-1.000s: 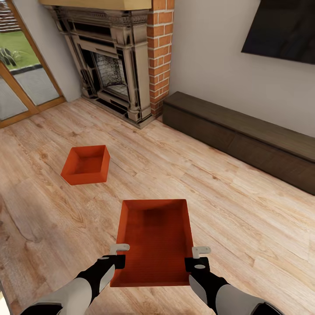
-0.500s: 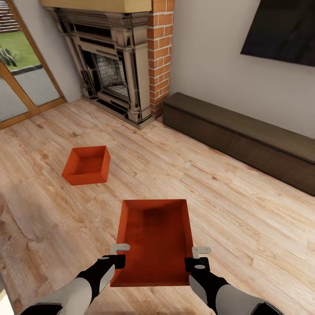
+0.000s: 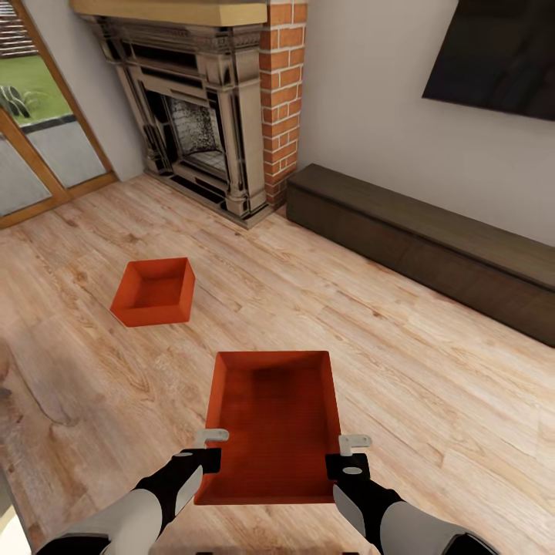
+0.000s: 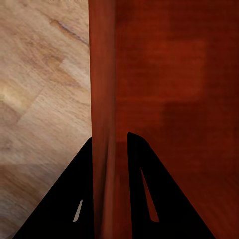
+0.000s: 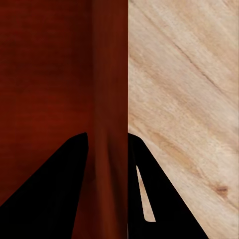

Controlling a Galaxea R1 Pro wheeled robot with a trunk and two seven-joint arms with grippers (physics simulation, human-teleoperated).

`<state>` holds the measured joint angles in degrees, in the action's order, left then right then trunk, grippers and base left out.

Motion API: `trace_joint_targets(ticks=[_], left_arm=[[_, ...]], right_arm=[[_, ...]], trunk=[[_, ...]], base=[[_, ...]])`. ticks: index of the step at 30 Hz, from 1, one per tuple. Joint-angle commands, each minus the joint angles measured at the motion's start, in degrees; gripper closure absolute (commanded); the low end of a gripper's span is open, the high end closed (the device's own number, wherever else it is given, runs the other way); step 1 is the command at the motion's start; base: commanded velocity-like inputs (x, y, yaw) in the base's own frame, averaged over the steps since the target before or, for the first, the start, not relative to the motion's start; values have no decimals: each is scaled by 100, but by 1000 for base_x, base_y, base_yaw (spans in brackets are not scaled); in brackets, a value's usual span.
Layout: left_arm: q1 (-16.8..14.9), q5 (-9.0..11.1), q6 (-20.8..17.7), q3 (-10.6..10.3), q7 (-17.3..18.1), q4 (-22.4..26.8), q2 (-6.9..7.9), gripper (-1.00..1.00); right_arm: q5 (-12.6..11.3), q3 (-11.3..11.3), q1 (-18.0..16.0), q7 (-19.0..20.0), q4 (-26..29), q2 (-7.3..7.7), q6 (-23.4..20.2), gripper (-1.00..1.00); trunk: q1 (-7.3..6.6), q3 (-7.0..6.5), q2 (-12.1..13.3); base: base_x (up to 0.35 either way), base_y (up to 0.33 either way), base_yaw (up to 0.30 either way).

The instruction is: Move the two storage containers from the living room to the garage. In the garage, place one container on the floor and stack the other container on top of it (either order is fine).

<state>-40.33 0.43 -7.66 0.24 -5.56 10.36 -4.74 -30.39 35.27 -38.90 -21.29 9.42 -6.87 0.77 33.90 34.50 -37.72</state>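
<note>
one storage container [image 3: 274, 420] is clamped at its side walls by the left pincer [image 3: 206, 449] and right pincer [image 3: 348, 455], near the fireplace [image 3: 196, 116]; carrying to the garage is judged next.

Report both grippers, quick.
Left gripper: closed on the left wall of the near bin.
Right gripper: closed on the same bin's right wall.

The dark screen [image 3: 493, 58] on the wall, the glass door [image 3: 38, 131] and the long low cabinet [image 3: 432, 239] run off the frame edges.
</note>
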Motion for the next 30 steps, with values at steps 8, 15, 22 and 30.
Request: trace_joint_targets(ticks=[8,15,22,30], left_arm=[[-1,-43,-42,239,-51,1,96,100],[0,-43,-42,239,-51,1,96,100],[-1,-43,-42,239,-51,1,96,100],[-1,-43,-44,239,-51,1,96,100]], right_arm=[[94,-73,-4,-49,20,11,20,100],[94,-73,-4,-63,37,11,13,100],[91,-77,-4,-68,42,3,-2,100],[89,-80,-4,-68,43,-5,-6,100]], trunk=[[-175,-140,318],[-329,-265,598],[-482,-391,879],[-636,-517,1160]], base=[[0,0,0],[0,0,0],[0,0,0],[0,0,0]])
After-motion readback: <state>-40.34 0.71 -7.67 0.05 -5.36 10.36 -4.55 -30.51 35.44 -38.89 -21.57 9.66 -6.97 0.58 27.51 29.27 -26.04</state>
